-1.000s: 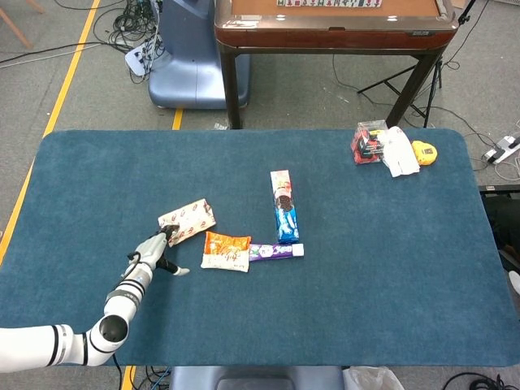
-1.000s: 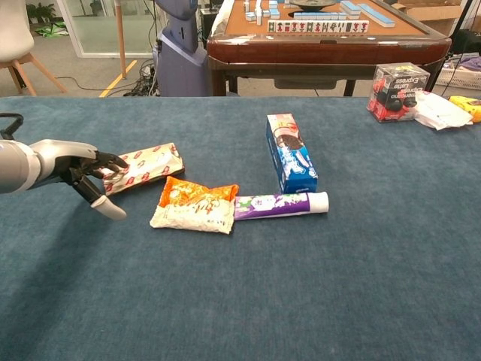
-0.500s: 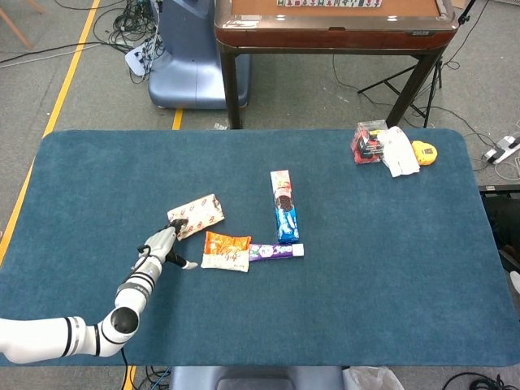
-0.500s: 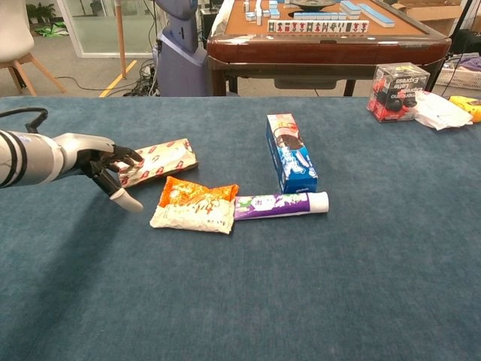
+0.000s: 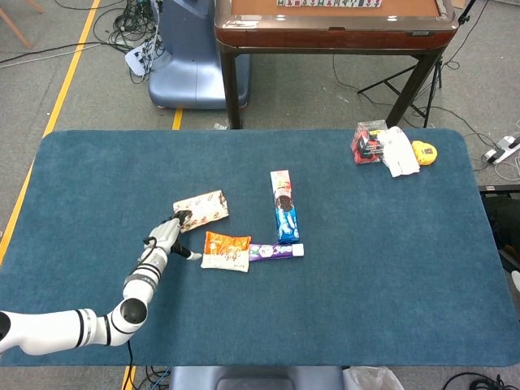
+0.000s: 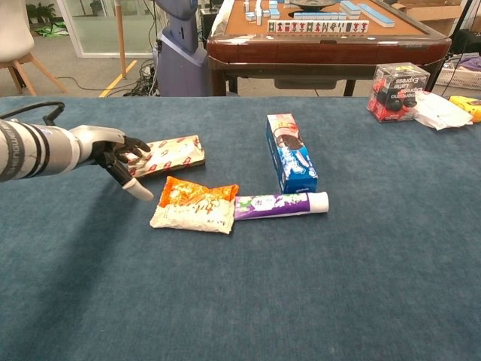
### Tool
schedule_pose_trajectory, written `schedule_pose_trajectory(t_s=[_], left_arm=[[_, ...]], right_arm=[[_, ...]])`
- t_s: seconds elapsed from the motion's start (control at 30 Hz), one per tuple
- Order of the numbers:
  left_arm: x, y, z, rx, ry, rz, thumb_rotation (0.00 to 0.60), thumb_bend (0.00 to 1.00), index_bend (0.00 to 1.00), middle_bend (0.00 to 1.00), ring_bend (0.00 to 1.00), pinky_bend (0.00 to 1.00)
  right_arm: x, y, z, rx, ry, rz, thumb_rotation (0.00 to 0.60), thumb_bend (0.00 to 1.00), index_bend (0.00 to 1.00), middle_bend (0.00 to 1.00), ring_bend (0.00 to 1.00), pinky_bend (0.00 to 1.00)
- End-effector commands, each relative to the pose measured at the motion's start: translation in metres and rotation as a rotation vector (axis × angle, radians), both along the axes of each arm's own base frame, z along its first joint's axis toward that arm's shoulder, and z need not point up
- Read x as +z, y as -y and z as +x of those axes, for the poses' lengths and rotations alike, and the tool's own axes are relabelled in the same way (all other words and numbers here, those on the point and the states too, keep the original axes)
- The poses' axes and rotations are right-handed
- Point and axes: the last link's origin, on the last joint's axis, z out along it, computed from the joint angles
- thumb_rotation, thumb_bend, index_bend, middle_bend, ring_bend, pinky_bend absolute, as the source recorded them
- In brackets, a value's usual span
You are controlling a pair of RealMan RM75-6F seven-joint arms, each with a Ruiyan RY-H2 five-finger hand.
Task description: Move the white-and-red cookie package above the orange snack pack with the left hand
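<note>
Cookie package [image 6: 169, 156] lies flat on the blue worktop [image 5: 366, 276] just behind the orange pack [image 6: 195, 204], its left end pushed by the left hand [image 6: 120, 154] (fingers [image 6: 141, 155] on top). The head view alone shows the whole forearm; the chest view shows the thumb hanging below.

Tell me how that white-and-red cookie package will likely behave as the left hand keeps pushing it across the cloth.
The white-and-red cookie package lies flat and long, so it probably slides rather than rolls or tips. The left hand touches only its near end, so it may swivel. Its wrapper looks thin and glossy, likely light, and fingers could slip on it.
</note>
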Motion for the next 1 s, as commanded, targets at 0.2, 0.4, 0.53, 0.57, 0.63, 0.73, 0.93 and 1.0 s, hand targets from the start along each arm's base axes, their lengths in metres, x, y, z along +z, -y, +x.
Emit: schedule_pose_trajectory(t_s=[0.2, 0.4, 0.53, 0.57, 0.63, 0.73, 0.93, 1.0], left_arm=[[-0.006, -0.008, 0.009, -0.018, 0.009, -0.002, 0.6, 0.0, 0.0, 0.0, 0.0, 0.0], [-0.01, -0.016, 0.015, -0.037, -0.002, -0.004, 0.6, 0.0, 0.0, 0.0, 0.0, 0.0], [-0.013, -0.018, 0.018, -0.043, -0.001, -0.009, 0.6, 0.0, 0.0, 0.0, 0.0, 0.0], [-0.014, -0.018, 0.019, -0.045, -0.002, -0.01, 0.6, 0.0, 0.0, 0.0, 0.0, 0.0], [-0.016, -0.019, 0.021, -0.051, -0.004, -0.014, 0.6, 0.0, 0.0, 0.0, 0.0, 0.0], [-0.019, -0.021, 0.025, -0.063, -0.003, -0.02, 0.6, 0.0, 0.0, 0.0, 0.0, 0.0], [-0.025, -0.024, 0.035, -0.089, 0.0, -0.028, 0.6, 0.0, 0.0, 0.0, 0.0, 0.0], [-0.027, -0.025, 0.037, -0.092, 0.005, -0.028, 0.6, 0.0, 0.0, 0.0, 0.0, 0.0]], right_arm=[[0.001, 0.0, 0.0, 0.0, 0.0, -0.002, 0.6, 0.28, 0.32, 0.3, 0.17, 0.32], [0.002, -0.001, 0.0, 0.002, 0.0, -0.006, 0.6, 0.28, 0.32, 0.3, 0.17, 0.32], [0.002, -0.001, -0.001, 0.001, 0.001, -0.007, 0.6, 0.28, 0.32, 0.3, 0.17, 0.32], [0.002, -0.001, -0.001, 0.001, 0.001, -0.007, 0.6, 0.28, 0.32, 0.3, 0.17, 0.32], [0.002, -0.001, -0.001, 0.002, 0.001, -0.007, 0.6, 0.28, 0.32, 0.3, 0.17, 0.32], [0.002, -0.001, 0.0, 0.002, 0.001, -0.009, 0.6, 0.28, 0.32, 0.3, 0.17, 0.32], [0.002, -0.002, 0.0, 0.003, 0.0, -0.008, 0.6, 0.28, 0.32, 0.3, 0.17, 0.32], [0.002, -0.002, -0.001, 0.002, 0.001, -0.01, 0.6, 0.28, 0.32, 0.3, 0.17, 0.32]])
